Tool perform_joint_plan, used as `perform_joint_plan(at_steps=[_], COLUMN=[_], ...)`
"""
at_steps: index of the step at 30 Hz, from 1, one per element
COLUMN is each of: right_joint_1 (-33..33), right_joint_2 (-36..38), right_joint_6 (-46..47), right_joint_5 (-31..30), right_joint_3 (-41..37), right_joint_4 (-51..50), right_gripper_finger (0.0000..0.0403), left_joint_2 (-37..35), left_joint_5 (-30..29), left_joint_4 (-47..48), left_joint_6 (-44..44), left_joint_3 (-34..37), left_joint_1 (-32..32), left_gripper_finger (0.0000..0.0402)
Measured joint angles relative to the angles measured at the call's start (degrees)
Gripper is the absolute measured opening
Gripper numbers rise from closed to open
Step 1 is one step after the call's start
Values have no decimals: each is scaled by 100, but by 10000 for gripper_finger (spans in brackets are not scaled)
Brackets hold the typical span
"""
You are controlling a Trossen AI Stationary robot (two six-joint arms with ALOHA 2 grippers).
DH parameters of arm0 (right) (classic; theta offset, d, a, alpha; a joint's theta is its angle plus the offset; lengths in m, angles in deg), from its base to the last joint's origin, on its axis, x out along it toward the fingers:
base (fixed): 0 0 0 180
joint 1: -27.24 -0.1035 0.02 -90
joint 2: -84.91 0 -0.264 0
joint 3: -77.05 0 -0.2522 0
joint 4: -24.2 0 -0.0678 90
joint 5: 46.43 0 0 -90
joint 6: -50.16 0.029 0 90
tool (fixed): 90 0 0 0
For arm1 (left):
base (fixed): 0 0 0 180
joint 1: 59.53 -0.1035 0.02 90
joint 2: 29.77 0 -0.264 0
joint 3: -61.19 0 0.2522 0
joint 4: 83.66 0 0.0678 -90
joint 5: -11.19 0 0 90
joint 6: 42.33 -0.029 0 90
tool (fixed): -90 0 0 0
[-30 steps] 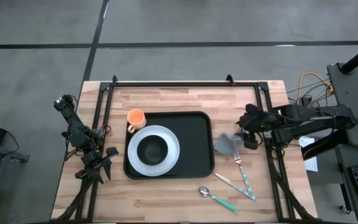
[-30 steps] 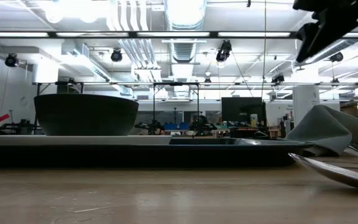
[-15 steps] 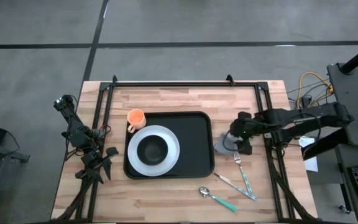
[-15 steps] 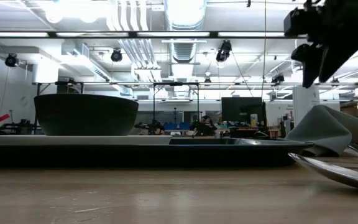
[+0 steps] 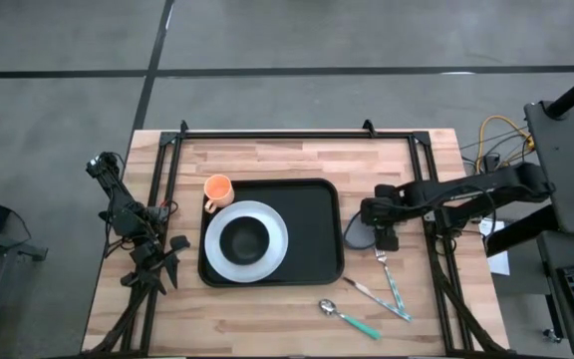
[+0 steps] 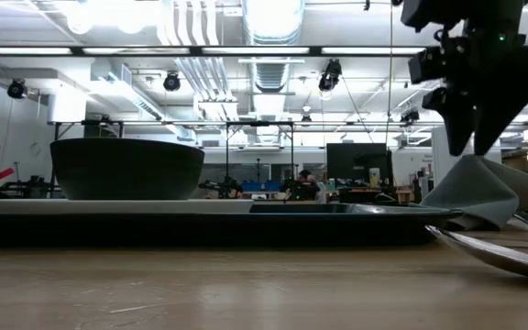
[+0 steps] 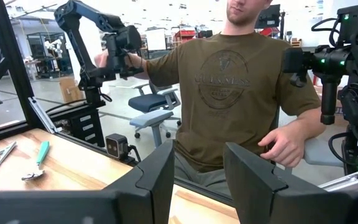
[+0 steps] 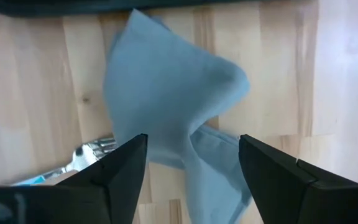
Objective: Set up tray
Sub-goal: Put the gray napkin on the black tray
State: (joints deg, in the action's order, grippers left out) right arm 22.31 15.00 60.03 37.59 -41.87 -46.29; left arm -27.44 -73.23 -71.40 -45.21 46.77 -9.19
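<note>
Two arms, only the right one working: the right gripper hangs directly over the grey napkin, jaws spread wide and empty, one finger either side of the crumpled cloth in the right wrist view. The napkin lies on the desk just beside the tray's right edge. The tray sits mid-desk, already carrying the white plate with the black bowl on its left half; the orange cup stands on the tray at its upper-left corner. Fork, knife and spoon lie on the desk right of and below the tray's lower-right corner. Step in hand, as I judge: picking up the napkin. Next move probably needs a drop onto the raised fold and a pinch high enough to catch cloth, not wood, then a lift clear of the tray rim. The left gripper is parked well left of the tray, jaws parted, nothing between them. Hard to tell: gripper height above the napkin; most of the napkin is covered by the gripper in the high view; fork tines only partly show in the right wrist view. A seated person shows beyond the desk.
</note>
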Motion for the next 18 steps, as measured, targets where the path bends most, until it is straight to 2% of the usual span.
perform_joint_plan(at_steps=[11, 14, 18], right_joint_1=[5, 13, 30], right_joint_2=[-119, -121, -182], right_joint_6=[-17, -17, -49], right_joint_5=[-2, -2, 0], right_joint_3=[-285, -287, -287], right_joint_4=[221, 229, 235], right_gripper_finger=[224, 201, 145], left_joint_2=[0, 0, 0], left_joint_5=[0, 0, 0], left_joint_4=[2, 2, 2], left_joint_6=[0, 0, 0], left_joint_3=[0, 0, 0], left_joint_1=[-1, -1, -1], left_gripper_finger=[120, 121, 121])
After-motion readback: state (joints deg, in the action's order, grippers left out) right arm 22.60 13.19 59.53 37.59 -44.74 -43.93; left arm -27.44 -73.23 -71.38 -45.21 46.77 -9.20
